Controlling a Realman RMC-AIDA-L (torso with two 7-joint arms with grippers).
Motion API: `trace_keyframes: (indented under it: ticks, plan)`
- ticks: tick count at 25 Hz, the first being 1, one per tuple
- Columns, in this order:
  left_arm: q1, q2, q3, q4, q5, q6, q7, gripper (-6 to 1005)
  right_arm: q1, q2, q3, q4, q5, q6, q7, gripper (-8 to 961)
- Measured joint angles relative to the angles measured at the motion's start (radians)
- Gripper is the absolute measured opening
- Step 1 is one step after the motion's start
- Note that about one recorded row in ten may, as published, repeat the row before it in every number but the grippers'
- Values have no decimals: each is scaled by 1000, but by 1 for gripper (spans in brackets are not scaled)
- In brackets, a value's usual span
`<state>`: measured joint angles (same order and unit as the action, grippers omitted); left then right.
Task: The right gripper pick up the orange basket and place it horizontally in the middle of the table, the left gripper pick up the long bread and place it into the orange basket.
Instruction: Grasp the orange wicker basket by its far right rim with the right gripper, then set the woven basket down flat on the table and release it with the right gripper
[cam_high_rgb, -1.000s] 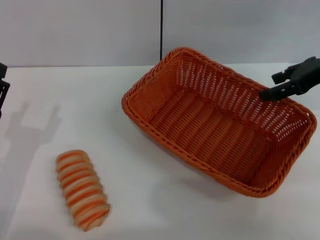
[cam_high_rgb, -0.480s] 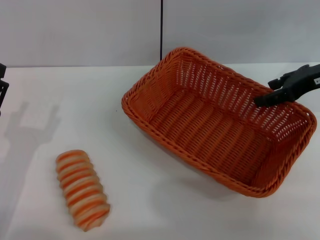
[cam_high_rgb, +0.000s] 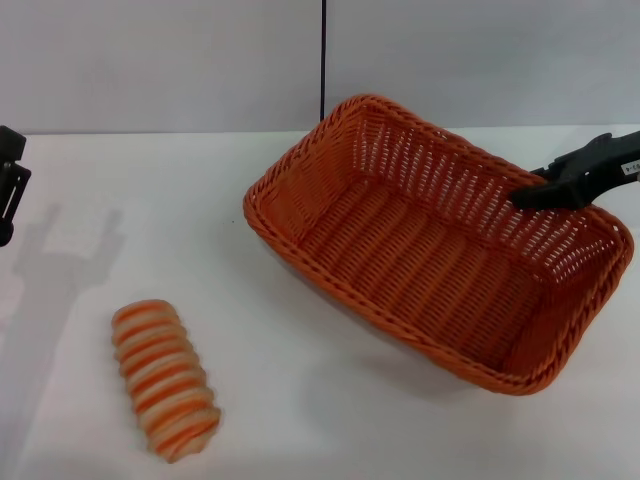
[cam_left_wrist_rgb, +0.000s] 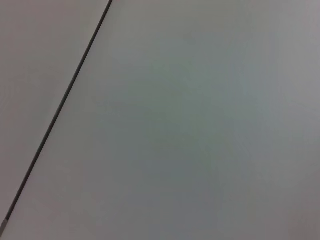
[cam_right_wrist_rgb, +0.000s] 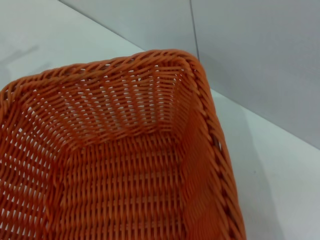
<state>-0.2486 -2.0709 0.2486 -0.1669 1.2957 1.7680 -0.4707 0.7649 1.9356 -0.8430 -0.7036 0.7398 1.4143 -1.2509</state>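
one orange basket (cam_high_rgb: 440, 245) sits askew on the right of the table (cam_high_rgb: 300, 400); one long bread (cam_high_rgb: 165, 378) lies front left. right gripper (cam_high_rgb: 530, 195) at the basket's far rim, left gripper (cam_high_rgb: 8, 185) at the left edge; i cannot tell either's jaws. right wrist view shows basket, table and wall; left wrist, only wall.

Place: a bare robot test bench, lab-like rather than a home or shop.
Surface: a plain white table (cam_high_rgb: 330, 400) with nothing laid out as furnishing.
Backdrop: a pale grey wall (cam_high_rgb: 150, 60) at the far edge, split by one thin dark vertical seam (cam_high_rgb: 323, 50).
Props: a toy-like striped long bread (cam_high_rgb: 165, 393) near left and an orange basket (cam_high_rgb: 440, 240) to the right.
Machinery: black robot grippers at the left (cam_high_rgb: 8, 185) and right (cam_high_rgb: 575, 180) edges.
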Motion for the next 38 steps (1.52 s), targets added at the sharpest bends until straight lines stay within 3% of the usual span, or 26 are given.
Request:
trace_keyframes:
  ticks: [13,18,27,35,38]
  plan:
    - [1,-1,0,0,1,-6,0,795,-13,3,44,-5,17,6,-34,189]
    - [2,-2,-1,0,-1,-9,0,793,-39,2,89,-35,94,81,-107,167]
    - [7,2,-12,0,-8,-9,-2,791,-148,-7,114,-221,321,244,-146,166]
    - [1,2,-23,2,-9,-15,-2,788,-201,-29,181,-255,481,350,-179,165]
    - [-4,2,-26,3,-9,-21,-2,787,-212,-49,189,-255,556,410,-186,165]
